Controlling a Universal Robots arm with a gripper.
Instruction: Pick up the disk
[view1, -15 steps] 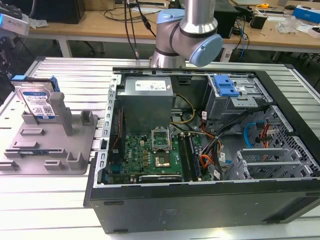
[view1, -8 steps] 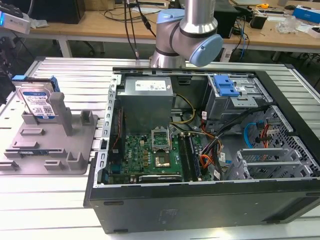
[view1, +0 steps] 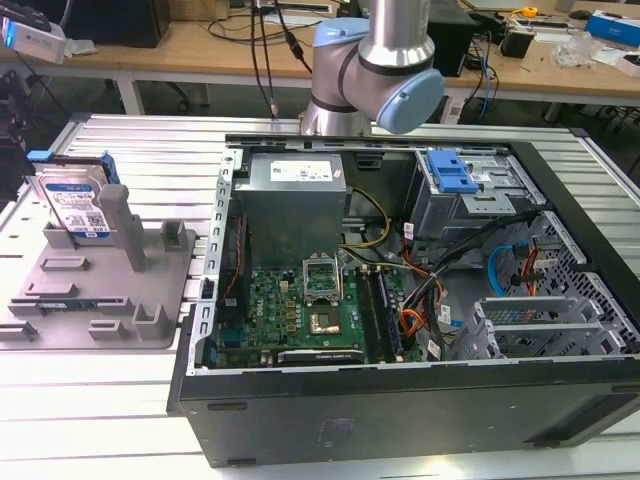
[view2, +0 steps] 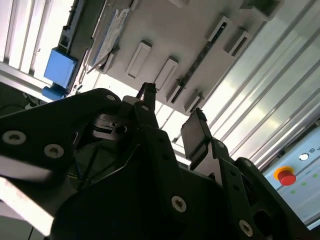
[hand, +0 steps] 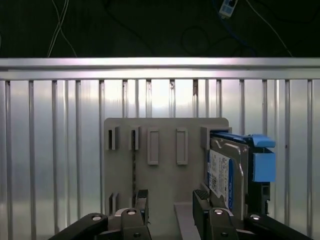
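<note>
Spread wide and empty, the end effector (hand: 171, 207) hangs over the grey fixture (hand: 165, 182), off to one side of the disk (hand: 227, 170) (standing on edge, at the exterior view's left). A clean grasp wants its 2 fingers (hand: 143, 205) straddling the disk's flat faces, clear of the fixture.

Silver disk (view1: 72, 205) with blue rails, upright on edge in grey fixture plate (view1: 110, 300)
</note>
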